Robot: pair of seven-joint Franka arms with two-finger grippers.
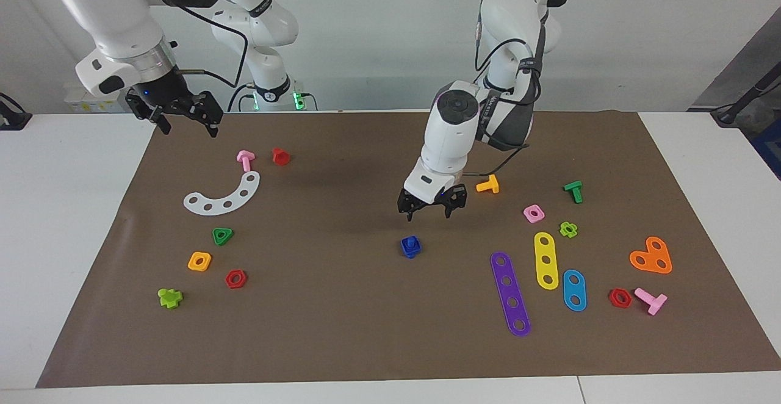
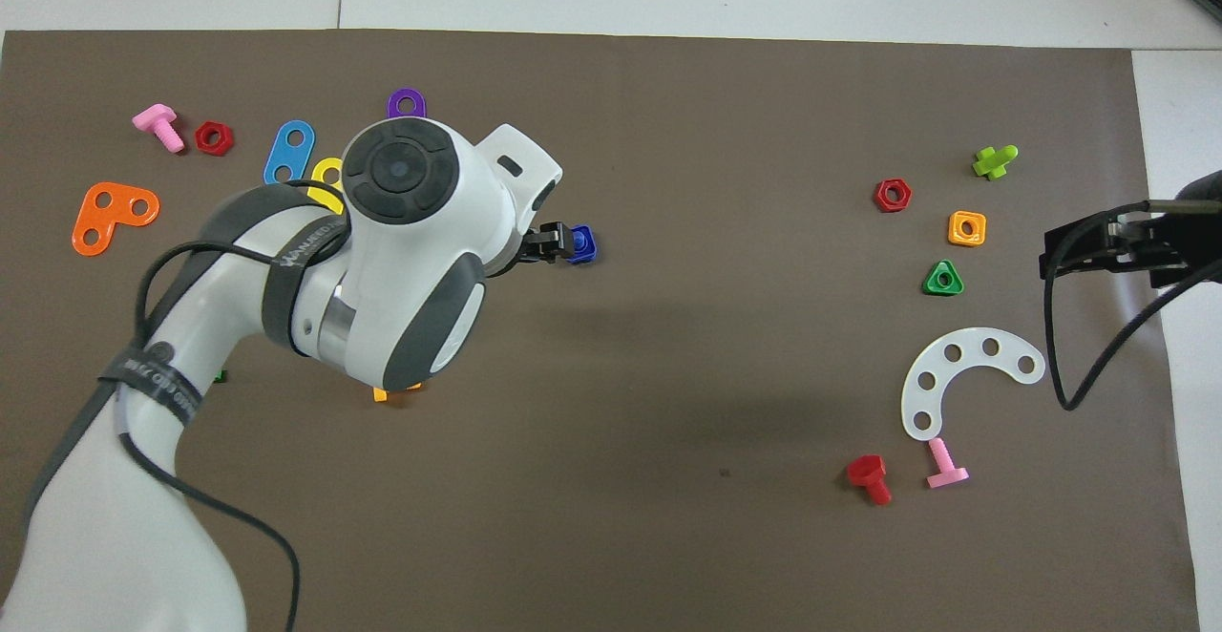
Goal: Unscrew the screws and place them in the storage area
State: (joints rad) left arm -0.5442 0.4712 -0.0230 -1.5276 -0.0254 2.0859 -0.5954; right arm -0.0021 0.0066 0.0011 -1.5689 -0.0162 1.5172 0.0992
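Observation:
A dark-blue screw point(image 1: 411, 246) stands on the brown mat point(image 1: 341, 306) near its middle, its short shank pointing up. It also shows in the overhead view point(image 2: 580, 244). My left gripper point(image 1: 429, 210) hangs open and empty over the mat just beside the screw, a little above it and not touching. In the overhead view the arm hides most of the left gripper point(image 2: 546, 242); one dark finger shows beside the screw. My right gripper point(image 1: 186, 124) waits open and empty, raised over the mat's side edge at the right arm's end point(image 2: 1098, 250).
Toward the right arm's end lie a white curved strip point(image 1: 223, 196), a pink bolt point(image 1: 245, 160), a red bolt point(image 1: 280, 156), a green triangular nut point(image 1: 223, 235) and other nuts. Toward the left arm's end lie purple point(image 1: 510, 294) and yellow point(image 1: 546, 260) strips and more parts.

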